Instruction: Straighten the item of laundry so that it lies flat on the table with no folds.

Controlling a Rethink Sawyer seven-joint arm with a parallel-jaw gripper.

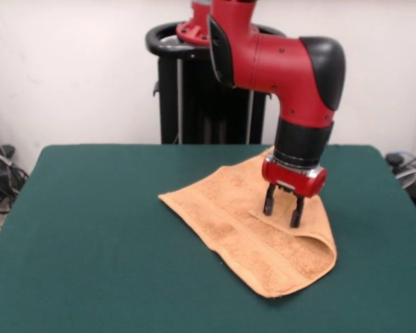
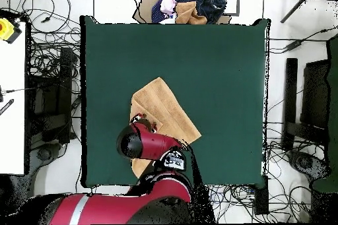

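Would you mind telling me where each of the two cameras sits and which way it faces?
Front view: across the table from the robot, facing its pedestal; shows the red arm coming down and the gripper, open, over the towel.
Overhead view: above the table, looking straight down, robot's base at the bottom; shows the arm from above, covering part of the towel.
Shared: the arm, the folded towel and the green table, turned half round between views.
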